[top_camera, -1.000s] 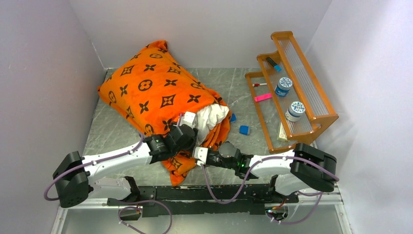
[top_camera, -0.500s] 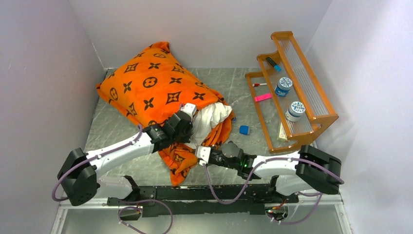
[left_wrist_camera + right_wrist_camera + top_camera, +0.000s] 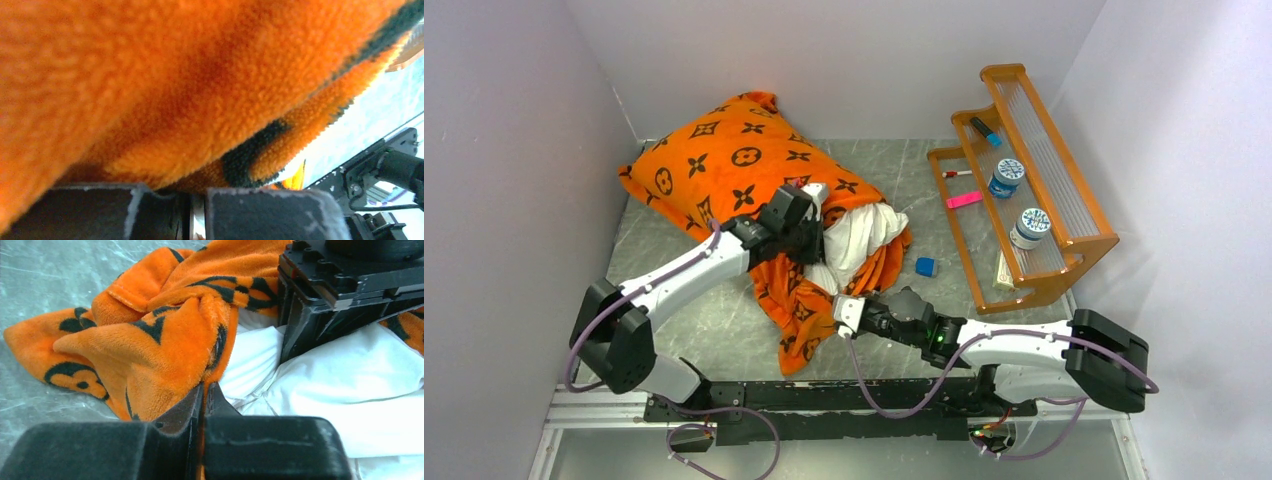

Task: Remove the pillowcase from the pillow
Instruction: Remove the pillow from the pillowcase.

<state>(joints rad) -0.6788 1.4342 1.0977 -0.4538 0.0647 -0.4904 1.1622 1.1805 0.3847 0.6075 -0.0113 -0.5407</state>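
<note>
The orange pillowcase [image 3: 744,175] with dark motifs covers most of the white pillow [image 3: 859,235], whose near right end bulges out of the opening. My left gripper [image 3: 814,205] sits at the top of that opening. In the left wrist view it [image 3: 197,192] is shut, with orange fabric [image 3: 200,100] pressed against its tips. My right gripper [image 3: 842,305] is lower, shut on the pillowcase's hanging hem [image 3: 804,320]. The right wrist view shows orange cloth [image 3: 165,355] pinched between its jaws [image 3: 205,390], with the pillow [image 3: 350,390] just to the right.
An orange wooden rack [image 3: 1064,235] stands at the right, holding two jars [image 3: 1006,177] [image 3: 1029,227], a marker [image 3: 984,130] and a pink item [image 3: 964,199]. A blue cube [image 3: 925,266] lies on the grey table [image 3: 674,270]. Walls close in at left, back and right.
My left gripper has shut at the pillowcase opening and moved towards the back, with pillow and case staying about where they were. The right gripper kept its hold on the hem.
</note>
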